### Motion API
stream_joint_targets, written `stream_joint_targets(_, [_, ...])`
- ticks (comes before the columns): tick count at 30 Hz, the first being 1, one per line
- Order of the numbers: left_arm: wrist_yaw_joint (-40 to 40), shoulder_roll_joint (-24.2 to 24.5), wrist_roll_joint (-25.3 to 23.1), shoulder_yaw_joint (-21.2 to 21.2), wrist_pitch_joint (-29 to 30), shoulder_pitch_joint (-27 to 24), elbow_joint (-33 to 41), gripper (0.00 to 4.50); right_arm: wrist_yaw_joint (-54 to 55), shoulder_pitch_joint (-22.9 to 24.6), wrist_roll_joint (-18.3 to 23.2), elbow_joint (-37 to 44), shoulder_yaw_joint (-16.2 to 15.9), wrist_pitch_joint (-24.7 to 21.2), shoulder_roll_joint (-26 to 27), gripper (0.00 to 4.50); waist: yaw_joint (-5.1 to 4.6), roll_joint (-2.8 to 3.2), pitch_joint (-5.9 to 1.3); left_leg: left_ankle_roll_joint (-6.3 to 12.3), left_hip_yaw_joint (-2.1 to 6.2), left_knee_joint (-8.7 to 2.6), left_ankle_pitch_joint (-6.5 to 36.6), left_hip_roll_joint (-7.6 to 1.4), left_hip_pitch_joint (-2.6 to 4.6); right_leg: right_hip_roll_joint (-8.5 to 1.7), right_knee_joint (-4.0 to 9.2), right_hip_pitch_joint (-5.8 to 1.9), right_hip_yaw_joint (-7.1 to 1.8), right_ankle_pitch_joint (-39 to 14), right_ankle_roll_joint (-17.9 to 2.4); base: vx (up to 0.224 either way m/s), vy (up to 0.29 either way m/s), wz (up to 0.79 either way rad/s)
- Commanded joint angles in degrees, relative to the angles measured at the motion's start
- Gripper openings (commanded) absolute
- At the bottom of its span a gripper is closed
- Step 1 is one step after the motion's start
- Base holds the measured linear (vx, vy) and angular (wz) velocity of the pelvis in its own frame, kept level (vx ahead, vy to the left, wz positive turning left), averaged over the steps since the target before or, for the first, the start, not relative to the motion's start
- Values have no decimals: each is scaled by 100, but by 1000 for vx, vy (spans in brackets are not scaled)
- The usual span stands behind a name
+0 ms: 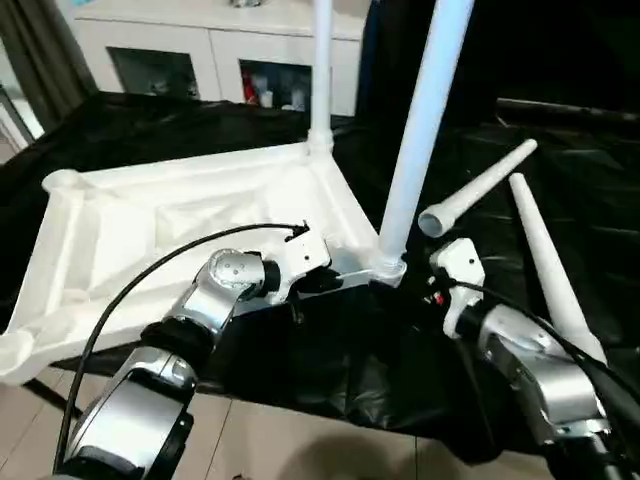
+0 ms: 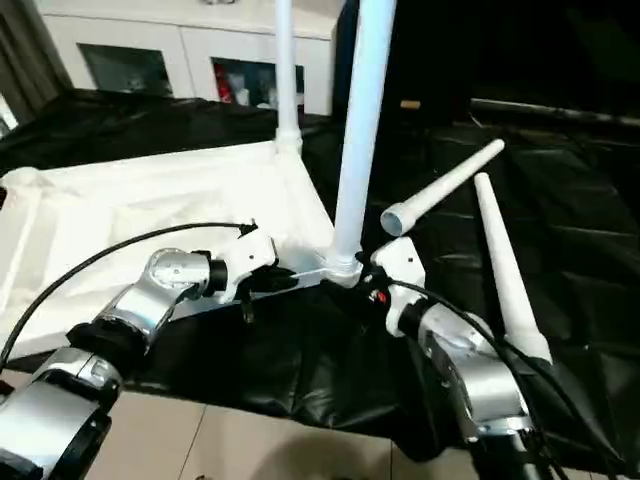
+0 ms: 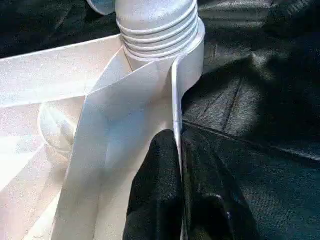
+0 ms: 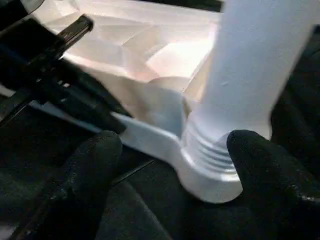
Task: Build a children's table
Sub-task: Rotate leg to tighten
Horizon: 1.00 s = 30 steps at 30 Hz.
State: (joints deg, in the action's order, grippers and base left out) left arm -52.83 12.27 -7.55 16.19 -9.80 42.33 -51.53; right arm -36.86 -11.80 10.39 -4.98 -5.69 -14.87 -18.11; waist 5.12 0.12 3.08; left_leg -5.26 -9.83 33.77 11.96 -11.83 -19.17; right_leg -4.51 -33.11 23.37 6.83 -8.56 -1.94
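Tabletop [image 1: 150, 220] lies ribs-up on the black sheet [image 1: 330, 370], so its corner sockets face upward for the legs. From the head camera, two legs already stand in the sockets along its right edge: the far leg [image 1: 321, 70] at the back corner and the near leg [image 1: 425, 120] at the front one. Two loose legs [image 1: 545, 265] lie on the sheet well to the right, leaving open room on that side. The left gripper [image 1: 325, 278] reaches the tabletop's front rim close to the near corner, likely steadying the top. The right gripper [image 2: 375, 275] sits just beside the near leg's base.

Left wrist camera: black fingers [image 3: 155, 195] are pinched tight on the thin rim wall, the threaded leg end [image 3: 157, 35] just ahead with thread still exposed.

Right wrist camera: the fingertips [image 4: 95, 150] stand wide apart around the socket [image 4: 210, 180], not gripping, placed I judge for another turn.
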Motion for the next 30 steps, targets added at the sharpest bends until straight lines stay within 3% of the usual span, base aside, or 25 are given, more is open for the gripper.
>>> stream_joint_targets(1, [138, -133, 424, -350, -250, 154, 178, 0, -24, -34, -27, -6, -67, -77, 8, 377, 15, -149, -381, 484, 9, -381, 704, -94, -80, -416, 463, -348, -307, -2415, -349, 0, 0, 0])
stream_joint_targets(2, [164, -131, 473, -415, -195, 184, 199, 45, 12, -61, -45, -23, -78, -118, 38, 385, 16, -150, -382, 482, 9, -379, 682, -95, -81, -417, 457, -347, -309, -2375, -356, 0, 0, 0])
stream_joint_targets(4, [273, -131, 593, -583, -60, 248, 293, 57, 122, -135, -114, -86, -116, -193, 120, 385, 28, -156, -398, 486, 7, -366, 624, -92, -92, -429, 434, -361, -311, -2244, -430, 0, 0, 0])
stream_joint_targets(6, [457, -92, 669, -746, 92, 316, 416, 82, 256, -240, -175, -214, -160, -248, 210, 385, 30, -128, -420, 438, 30, -368, 458, -145, -99, -424, 352, -347, -315, -1701, -692, 0, 0, 0])
stream_joint_targets(9, [702, 53, 692, -924, 442, 380, 558, 96, 301, -337, -242, -367, -236, -210, 281, 385, 7, -150, -415, 439, 22, -358, 441, -144, -98, -423, 298, -357, -328, -1346, -839, 0, 0, 0])
stream_joint_targets(12, [877, 496, 530, -1066, 1018, 292, 952, 114, 379, -521, -393, -664, -414, -187, 418, 385, -33, -171, -407, 394, 28, -365, 452, -128, -121, -434, 269, -382, -329, -1425, -821, 0, 0, 0])
stream_joint_targets(13, [888, 534, 516, -1081, 1069, 282, 986, 138, 393, -541, -414, -694, -430, -188, 429, 385, -55, -149, -397, 367, 17, -360, 482, -121, -99, -422, 301, -357, -334, -1543, -787, 0, 0, 0])
stream_joint_targets(16, [1295, 927, 340, -1292, 1510, 162, 1299, 149, 501, -680, -493, -968, -466, -151, 561, 385, -53, -129, -374, 298, 7, -369, 621, -127, -65, -414, 345, -329, -336, -1803, -734, 0, 0, 0])
stream_joint_targets(17, [1419, 1167, 227, -1363, 1694, 79, 1490, 165, 583, -765, -538, -1119, -474, -146, 629, 385, -47, -157, -382, 265, 20, -376, 615, -151, -61, -427, 317, -335, -338, -1791, -738, 0, 0, 0])
stream_joint_targets(18, [1487, 1299, 164, -1409, 1801, 28, 1600, 180, 635, -818, -569, -1213, -475, -127, 662, 385, -50, -137, -382, 222, 43, -396, 578, -168, -81, -436, 283, -339, -341, -1746, -761, 0, 0, 0])
stream_joint_targets(19, [1576, 1531, 55, -1488, 1994, -70, 1806, 184, 724, -911, -612, -1381, -470, -89, 717, 385, -45, -116, -385, 154, 46, -395, 624, -177, -46, -440, 279, -315, -344, -1727, -754, 0, 0, 0])
stream_joint_targets(20, [1608, 1661, -3, -1527, 2102, -127, 1926, 181, 769, -962, -627, -1473, -465, -71, 747, 385, -85, -131, -371, 107, 58, -411, 628, -174, -76, -432, 254, -333, -349, -1658, -774, 0, 0, 0])
stream_joint_targets(21, [1675, 1916, -106, -1651, 2359, -238, 2159, 202, 822, -1076, -637, -1671, -451, -9, 808, 385, -81, -121, -377, 52, 48, -403, 683, -181, -25, -442, 246, -302, -361, -1597, -833, 0, 0, 0])
stream_joint_targets(22, [1675, 1916, -106, -1651, 2359, -238, 2159, 202, 822, -1076, -637, -1671, -451, -9, 808, 385, -100, -126, -362, 62, 45, -408, 651, -164, -52, -419, 258, -316, -367, -1555, -849, 0, 0, 0])
stream_joint_targets(24, [1554, 2686, -451, -1724, 3002, -636, 2747, 202, 1002, -1486, -698, -2403, -422, 253, 991, 385, -96, -145, -350, -15, 50, -425, 770, -175, -34, -428, 229, -301, -372, -1529, -927, 0, 0, 0])
stream_joint_targets(26, [1486, 2859, -493, -1762, 3187, -763, 2887, 202, 1063, -1694, -731, -2770, -396, 387, 1068, 385, -121, -134, -329, -31, 46, -436, 862, -159, -40, -416, 254, -295, -382, -1629, -926, 0, 0, 0])
stream_joint_targets(27, [1345, 3139, -537, -1779, 3503, -989, 3139, 202, 1257, -2136, -799, -3538, -310, 682, 1207, 385, -121, -123, -326, -96, 50, -424, 1015, -166, 1, -452, 248, -267, -396, -1769, -935, 0, 0, 0])
stream_joint_targets(28, [1269, 3247, -562, -1753, 3565, -1057, 3183, 202, 1412, -2349, -827, -3887, -254, 819, 1261, 385, -177, -89, -311, -154, 68, -448, 1184, -161, -13, -452, 257, -260, -399, -1972, -998, 0, 0, 0])
stream_joint_targets(29, [1238, 3294, -580, -1738, 3573, -1085, 3185, 202, 1511, -2449, -841, -4048, -222, 885, 1282, 385, -172, -95, -306, -176, 58, -437, 1261, -150, 14, -441, 289, -248, -394, -2070, -990, 0, 0, 0])
stream_joint_targets(30, [1311, 3364, -634, -1726, 3556, -1117, 3138, 202, 1771, -2664, -820, -4390, -105, 997, 1329, 385, -145, -55, -319, -205, 37, -412, 1278, -139, 72, -433, 298, -226, -414, -1956, -1048, 0, 0, 0])
